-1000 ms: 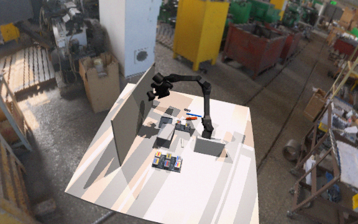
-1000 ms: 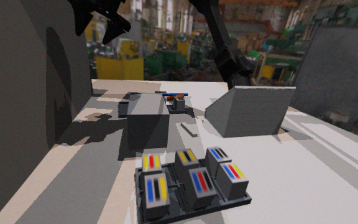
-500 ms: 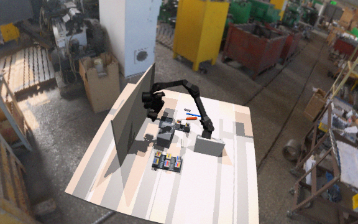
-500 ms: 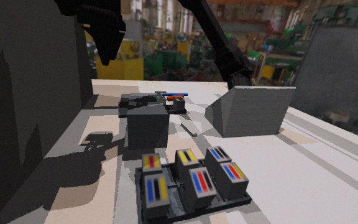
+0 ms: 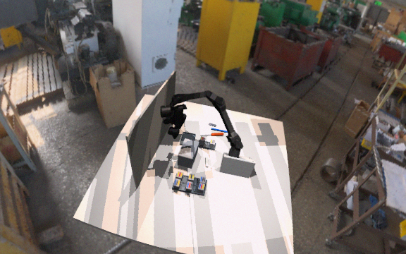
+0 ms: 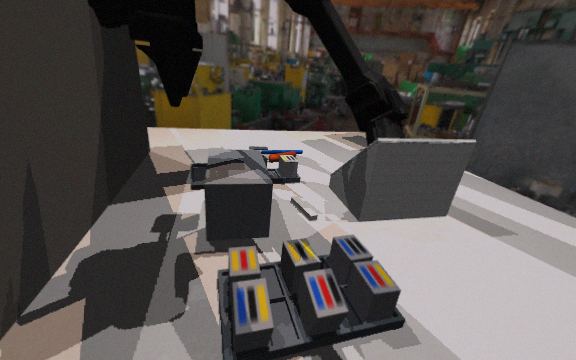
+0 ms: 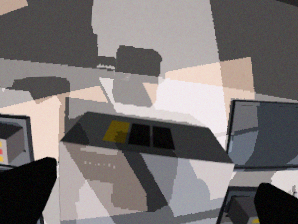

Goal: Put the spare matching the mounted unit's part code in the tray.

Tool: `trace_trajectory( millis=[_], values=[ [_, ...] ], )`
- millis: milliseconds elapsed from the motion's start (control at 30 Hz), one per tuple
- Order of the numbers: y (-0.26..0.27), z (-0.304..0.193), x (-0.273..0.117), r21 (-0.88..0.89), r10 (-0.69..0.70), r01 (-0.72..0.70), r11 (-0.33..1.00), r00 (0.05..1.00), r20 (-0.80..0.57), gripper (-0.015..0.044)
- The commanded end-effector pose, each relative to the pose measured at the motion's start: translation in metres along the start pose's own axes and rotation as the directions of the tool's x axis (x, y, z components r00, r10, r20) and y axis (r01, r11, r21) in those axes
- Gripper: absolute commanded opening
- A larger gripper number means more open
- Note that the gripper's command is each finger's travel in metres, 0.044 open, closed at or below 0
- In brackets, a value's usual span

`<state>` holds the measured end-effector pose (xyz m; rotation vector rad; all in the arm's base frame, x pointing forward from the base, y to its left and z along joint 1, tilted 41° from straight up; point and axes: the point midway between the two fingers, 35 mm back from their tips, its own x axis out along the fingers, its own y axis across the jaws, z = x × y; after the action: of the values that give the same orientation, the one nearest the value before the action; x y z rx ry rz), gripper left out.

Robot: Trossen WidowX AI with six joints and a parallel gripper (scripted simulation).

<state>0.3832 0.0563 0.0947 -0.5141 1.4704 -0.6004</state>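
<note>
My gripper (image 5: 175, 131) (image 7: 160, 183) (image 6: 175, 102) is open and empty, above and beside the mounted grey unit (image 5: 187, 159) (image 6: 238, 212) (image 7: 145, 187). The wrist view shows a shaded code panel (image 7: 140, 135) on the unit: one yellow bar at left, then two dark bars. A dark shallow tray (image 5: 189, 133) (image 6: 198, 186) (image 7: 280, 167) lies beyond the unit; no block shows in it. A near rack (image 5: 204, 193) (image 6: 313, 341) holds several spares with bars in blue, red, black and yellow. A far rack holds a spare (image 5: 212, 142) (image 6: 288, 162) with yellow and dark bars.
A tall dark panel (image 5: 150, 134) (image 6: 33, 150) stands close beside the gripper. A grey slanted block (image 5: 238, 166) (image 6: 408, 185) stands before the arm's base. An orange screwdriver (image 5: 218, 134), a blue rod (image 5: 219, 130) and a thin strip (image 5: 206, 162) (image 6: 304, 208) lie on the table.
</note>
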Motion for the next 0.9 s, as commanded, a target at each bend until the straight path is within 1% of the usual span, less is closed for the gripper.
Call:
trace_trajectory(
  millis=[0, 67, 200, 367, 500, 633, 800, 867],
  values=[
    [0.000, -0.001, 0.000, 0.004, 0.003, -0.003, 1.000, 1.000, -0.006, 0.0440],
    [-0.008, -0.005, 0.000, 0.043, 0.004, -0.004, 0.999, 1.000, -0.007, 0.0440],
    [-0.052, -0.030, 0.000, 0.272, 0.009, -0.006, 0.962, 1.000, -0.008, 0.0440],
    [-0.100, -0.074, 0.007, 0.548, 0.011, -0.004, 0.836, 1.000, -0.009, 0.0440],
    [-0.129, -0.115, 0.017, 0.734, 0.010, 0.001, 0.679, 1.000, -0.010, 0.0440],
    [-0.148, -0.159, 0.031, 0.877, 0.005, 0.007, 0.481, 1.000, -0.011, 0.0440],
    [-0.158, -0.214, 0.054, 0.981, -0.003, 0.014, 0.194, 1.000, -0.014, 0.0440],
    [-0.158, -0.228, 0.061, 0.993, -0.006, 0.015, 0.116, 1.000, -0.015, 0.0440]
  ],
)
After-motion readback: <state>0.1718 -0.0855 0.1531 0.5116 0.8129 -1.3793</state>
